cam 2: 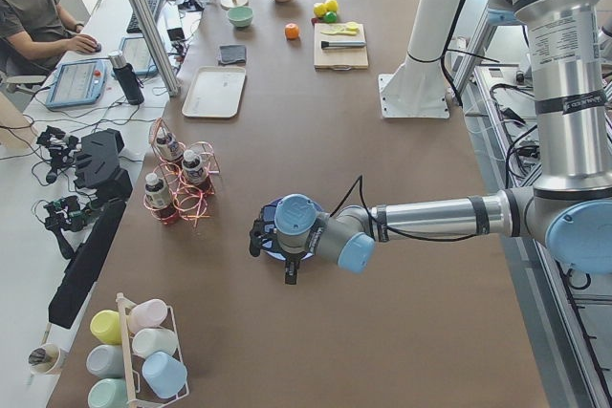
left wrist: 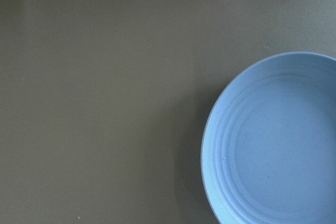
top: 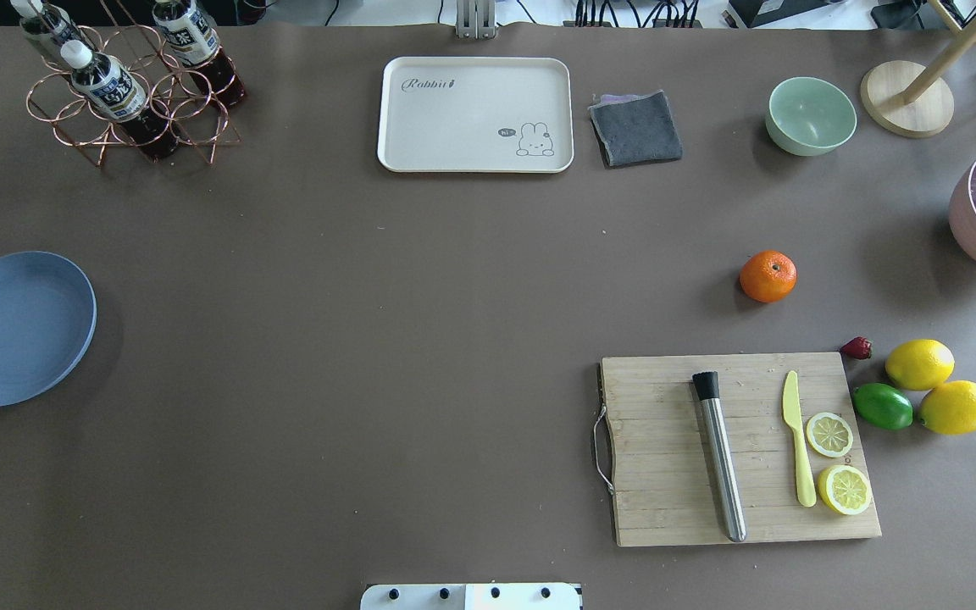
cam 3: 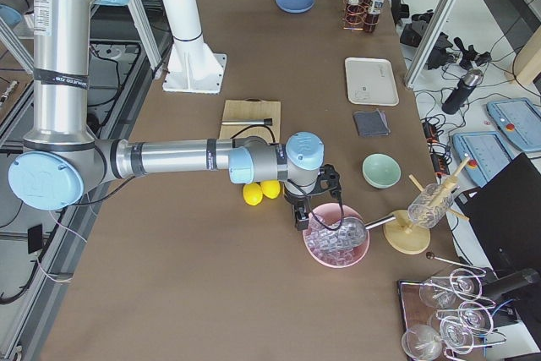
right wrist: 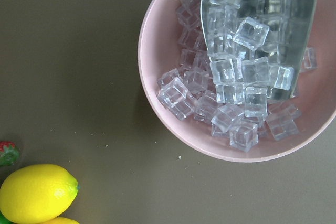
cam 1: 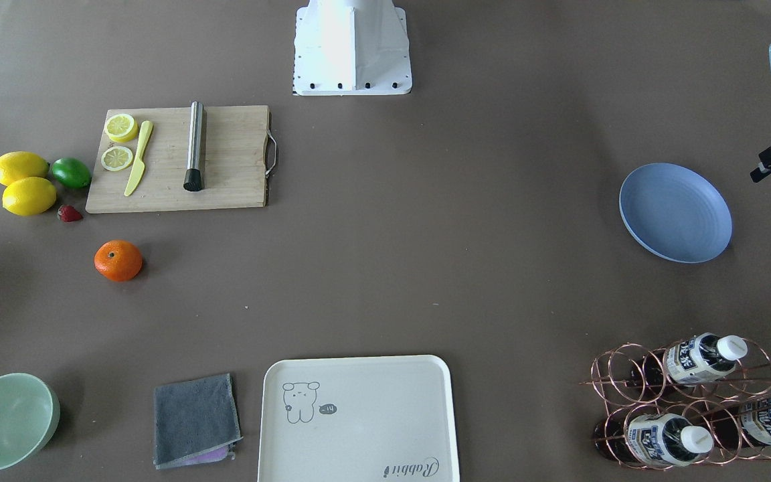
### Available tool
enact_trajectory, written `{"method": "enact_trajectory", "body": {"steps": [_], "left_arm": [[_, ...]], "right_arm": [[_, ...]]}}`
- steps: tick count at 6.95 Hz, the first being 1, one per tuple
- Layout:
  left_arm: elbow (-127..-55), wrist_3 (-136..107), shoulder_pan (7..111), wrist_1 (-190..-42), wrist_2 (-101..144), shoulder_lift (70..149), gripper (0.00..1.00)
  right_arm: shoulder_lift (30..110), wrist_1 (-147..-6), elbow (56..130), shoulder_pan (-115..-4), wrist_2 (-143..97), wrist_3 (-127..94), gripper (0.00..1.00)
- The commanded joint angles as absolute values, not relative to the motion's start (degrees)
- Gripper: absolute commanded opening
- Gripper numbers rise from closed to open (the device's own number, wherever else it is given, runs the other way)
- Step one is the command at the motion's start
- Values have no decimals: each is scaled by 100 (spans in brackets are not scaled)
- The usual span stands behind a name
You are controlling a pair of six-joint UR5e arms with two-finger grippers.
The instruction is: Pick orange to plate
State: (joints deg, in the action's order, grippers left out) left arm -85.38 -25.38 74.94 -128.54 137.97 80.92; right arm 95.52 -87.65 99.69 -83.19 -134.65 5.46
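**Hands away from the orange, nothing gripped yet**

The orange (top: pixel 768 276) sits alone on the bare tabletop (top: pixel 420 339), just beyond the cutting board (top: pixel 666 449) and well apart from the blue plate (top: pixel 18 329). Our right hand (cam 3: pixel 304 209) hangs over the pink ice bowl (cam 3: pixel 336 243), our left hand (cam 2: pixel 260 239) over the plate (far apart). We judge the right arm nearer. It should descend straight, straddling the fruit's widest part, since it may roll.

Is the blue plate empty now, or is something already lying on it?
Empty. In the front-facing view the plate shows its whole surface bare, and the orange lies on the table, far from it.
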Motion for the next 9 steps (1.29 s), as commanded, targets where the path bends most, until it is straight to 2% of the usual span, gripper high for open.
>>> {"method": "enact_trajectory", "body": {"steps": [1, 3, 4, 6, 7, 8, 9], "left_arm": [[-7920, -3266, 6981, -13778, 13538, 8358, 97], [-7745, -3656, 6540, -14184, 13087, 8445, 97], [-7595, -3656, 6461, -14368, 13087, 8490, 93], [-7498, -3665, 6416, -14414, 13087, 8551, 72], [-7497, -3674, 6373, -14431, 13087, 8552, 47], [-7497, -3770, 6363, -14484, 13087, 8552, 5], [-7541, -3945, 6320, -14502, 13096, 8552, 0]], "right_arm": [[9580, -8763, 9958, -8271, -13526, 545, 100], [9633, -8763, 9949, -8271, -13587, 527, 100], [9633, -8763, 9941, -8262, -13597, 527, 100], [9633, -8745, 9940, -8236, -13615, 510, 100], [9624, -8745, 9949, -8227, -13606, 501, 100], [9633, -8745, 9967, -8227, -13632, 536, 100], [9624, -8736, 9993, -8227, -13641, 536, 100]]}}
